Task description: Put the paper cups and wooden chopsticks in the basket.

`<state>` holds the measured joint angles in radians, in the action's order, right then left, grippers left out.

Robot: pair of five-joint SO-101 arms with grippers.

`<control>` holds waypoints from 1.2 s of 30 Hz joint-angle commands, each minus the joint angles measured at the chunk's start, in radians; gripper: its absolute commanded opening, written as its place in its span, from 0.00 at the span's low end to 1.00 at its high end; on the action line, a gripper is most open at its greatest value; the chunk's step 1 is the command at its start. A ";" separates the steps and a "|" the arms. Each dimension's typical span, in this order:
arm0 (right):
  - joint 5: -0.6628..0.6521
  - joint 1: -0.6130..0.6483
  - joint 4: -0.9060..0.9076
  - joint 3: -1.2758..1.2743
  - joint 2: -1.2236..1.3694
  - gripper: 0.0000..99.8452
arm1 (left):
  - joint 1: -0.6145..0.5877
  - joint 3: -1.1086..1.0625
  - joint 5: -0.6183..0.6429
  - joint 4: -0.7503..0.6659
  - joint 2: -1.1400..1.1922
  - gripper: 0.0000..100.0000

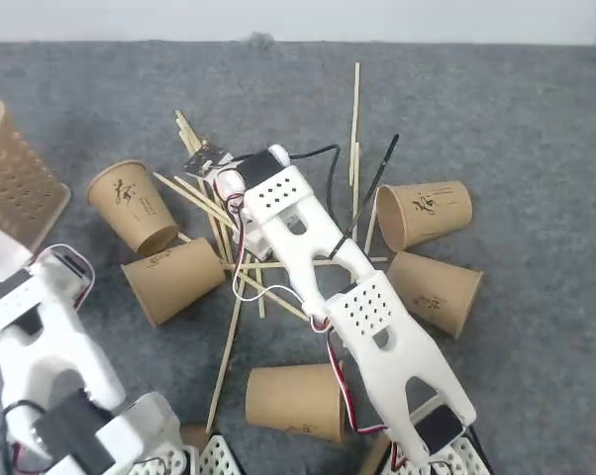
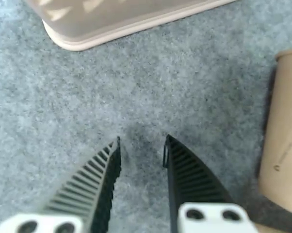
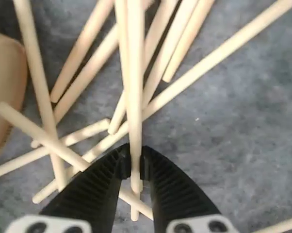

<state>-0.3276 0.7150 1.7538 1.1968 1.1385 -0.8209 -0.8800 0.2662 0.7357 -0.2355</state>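
Gripping one wooden chopstick (image 3: 134, 73) among scattered chopsticks (image 1: 355, 109) on the desk (image 1: 536, 119), right pincer (image 3: 135, 165) clamped; left pincer (image 2: 141, 145) parted, empty, near basket (image 1: 11, 188); paper cups (image 1: 132, 205) lie around the sticks

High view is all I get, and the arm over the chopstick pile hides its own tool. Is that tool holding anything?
Observer: Yes. The right wrist view shows the right tool shut on one chopstick, near its end.
Operator: And the left tool?
Observer: The left tool is open over bare carpet, with nothing between its jaws.
Operator: What is near it?
Observer: The basket sits beyond its tips and a paper cup lies close by. The tool touches neither.
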 commanded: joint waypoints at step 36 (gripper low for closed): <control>0.598 -0.414 -0.843 -0.614 -0.409 0.05 | 0.006 0.031 0.002 -0.014 0.000 0.14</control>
<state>0.3261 0.3038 0.9467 0.5692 0.7564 -0.8178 -0.8800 0.2662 0.7357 -0.2355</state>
